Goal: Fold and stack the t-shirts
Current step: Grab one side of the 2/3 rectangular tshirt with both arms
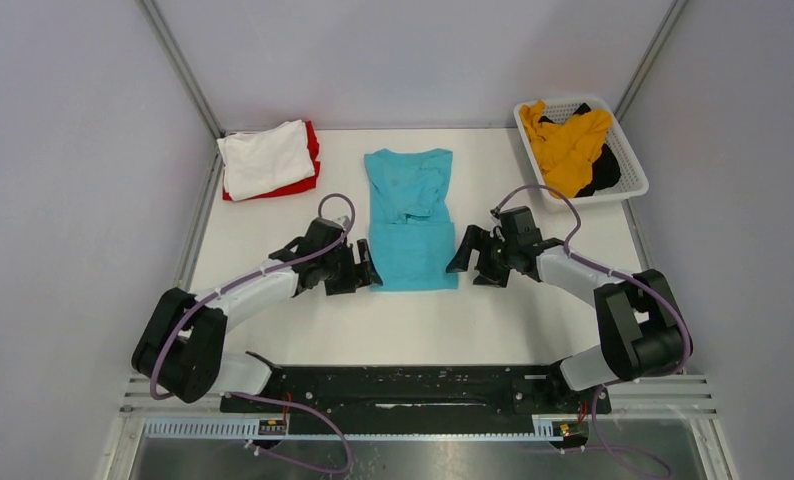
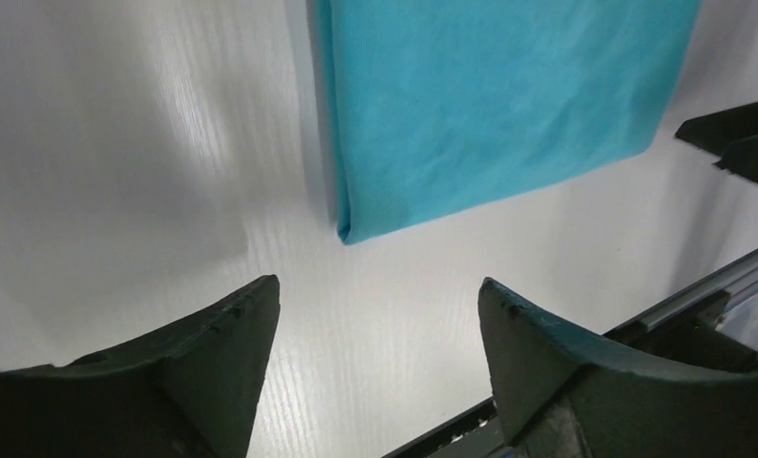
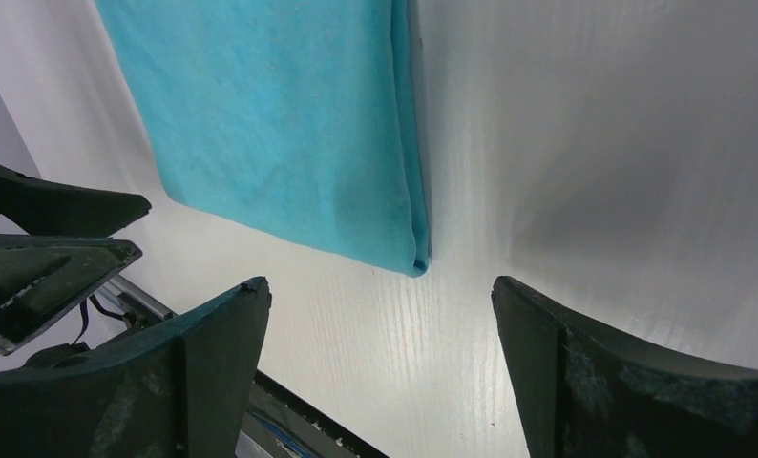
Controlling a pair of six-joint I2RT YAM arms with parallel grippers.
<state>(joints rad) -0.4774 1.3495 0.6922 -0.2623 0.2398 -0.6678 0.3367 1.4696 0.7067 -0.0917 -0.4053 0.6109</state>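
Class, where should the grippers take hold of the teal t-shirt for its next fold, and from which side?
The teal t-shirt lies flat with neat, doubled near corners, so probably grip those: left gripper from the left, right gripper from the right.

Teal shirt (image 1: 410,220): soft matt cloth, smooth at its folded near end, rumpled farther up. Table (image 1: 273,240) under it: white, faint wood grain, satin sheen.
Left of it: white shirt (image 1: 265,157) on red shirt (image 1: 313,160), matt cloth.
Right of it: basket (image 1: 628,155), white plastic mesh; yellow shirt (image 1: 570,145) and black shirt (image 1: 603,175), crumpled cloth.
Left gripper (image 2: 375,296) and right gripper (image 3: 380,291): fingers dark, matt, faintly grainy.
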